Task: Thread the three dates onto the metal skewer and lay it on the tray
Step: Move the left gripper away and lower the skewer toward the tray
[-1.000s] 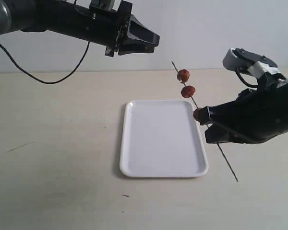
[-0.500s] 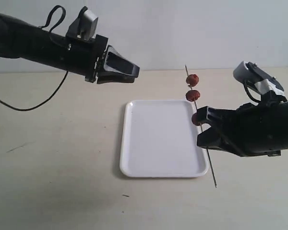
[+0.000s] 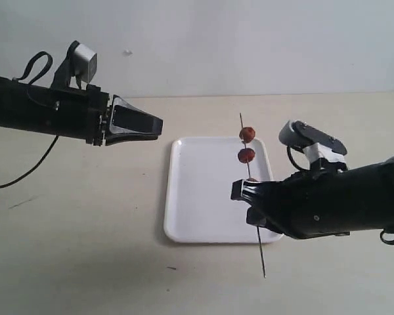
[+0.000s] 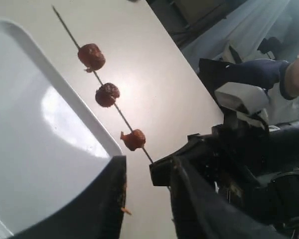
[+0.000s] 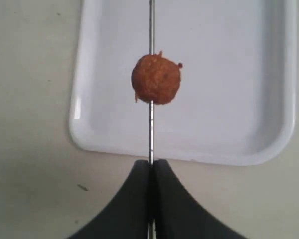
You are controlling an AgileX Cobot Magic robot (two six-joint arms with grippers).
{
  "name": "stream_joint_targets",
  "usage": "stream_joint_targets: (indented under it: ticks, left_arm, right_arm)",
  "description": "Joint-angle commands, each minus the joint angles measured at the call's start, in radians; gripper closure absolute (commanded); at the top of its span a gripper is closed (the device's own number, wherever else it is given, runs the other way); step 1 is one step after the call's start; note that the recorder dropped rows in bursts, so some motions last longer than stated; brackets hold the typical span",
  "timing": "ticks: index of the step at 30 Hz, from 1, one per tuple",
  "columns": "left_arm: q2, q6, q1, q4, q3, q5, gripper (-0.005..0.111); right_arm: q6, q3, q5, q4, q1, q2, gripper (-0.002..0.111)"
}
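Three dates [image 3: 246, 155] sit spaced along the metal skewer [image 3: 261, 252]. The right gripper [image 5: 151, 167] pinches the rod just past the nearest date, jaws pressed together on it. The skewer is held above the right side of the tray [image 3: 203, 203]. Well off to the left, the left gripper [image 3: 159, 124] hovers with fingers apart, holding nothing.

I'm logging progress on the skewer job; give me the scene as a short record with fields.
dates: three dates, all threaded on the metal skewer
right claw: shut on the skewer's bare part
left claw: open, holding nothing
tray: white, nothing lying on it
remaining: lay the skewer on the tray
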Motion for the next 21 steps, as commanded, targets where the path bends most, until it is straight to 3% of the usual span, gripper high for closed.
stream_joint_targets:
  ticks: [1,15,21]
  left_arm:
    - [-0.013,0.048,0.008,-0.045,0.023,0.006,0.075]
    - [-0.013,0.045,0.133,0.001,0.023,0.006,0.075]
    - [-0.013,0.047,0.154,0.0,0.023,0.006,0.075]
  right_arm:
    - [-0.028,-0.062,0.0,0.021,0.013,0.099,0.108]
    - [-0.056,-0.224,-0.038,0.024,0.013,0.289,0.108]
    - [-0.055,-0.24,-0.038,0.024,0.013,0.309,0.105]
